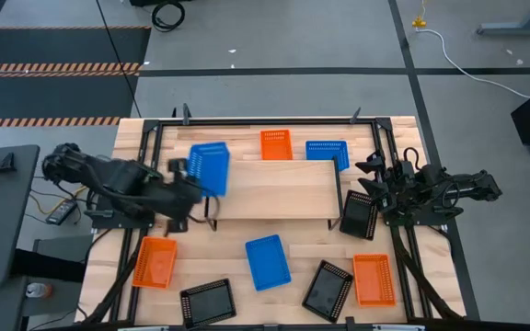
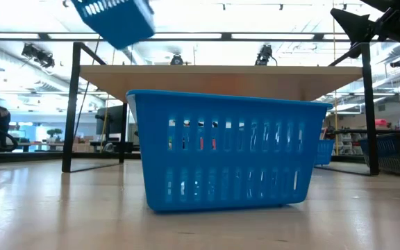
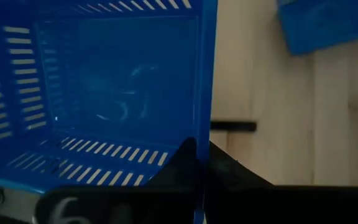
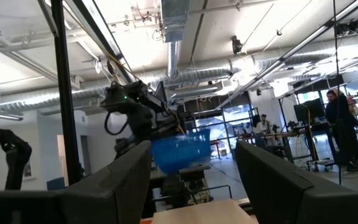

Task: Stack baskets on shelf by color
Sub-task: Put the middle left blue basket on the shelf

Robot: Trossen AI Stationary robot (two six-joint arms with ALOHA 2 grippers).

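My left gripper (image 1: 191,180) is shut on a blue basket (image 1: 209,168) that is lifted over the left end of the light-wood shelf (image 1: 274,189). The low view shows this basket (image 2: 113,17) tilted in the air above the shelf top (image 2: 221,71). My right gripper (image 1: 376,175) hovers open at the shelf's right end and touches nothing; in its wrist view the fingers (image 4: 129,180) stand wide apart. On the table lie an orange basket (image 1: 276,144) and a blue one (image 1: 328,152) beyond the shelf, and a blue one (image 1: 268,261) in front of it. My left gripper (image 3: 201,149) pinches one wall of the blue basket at its rim (image 3: 206,106), one finger (image 3: 180,163) inside the basket and the other outside. It reaches down at a slant from the table's left side. The basket is lifted clear and tilted.
A black basket (image 1: 359,214) leans at the shelf's right end, close to my right gripper. Near the front edge lie orange baskets (image 1: 155,262) (image 1: 374,279) and black ones (image 1: 208,302) (image 1: 328,288). A dark frame's posts (image 2: 71,111) stand around the shelf. People stand in the room beyond.
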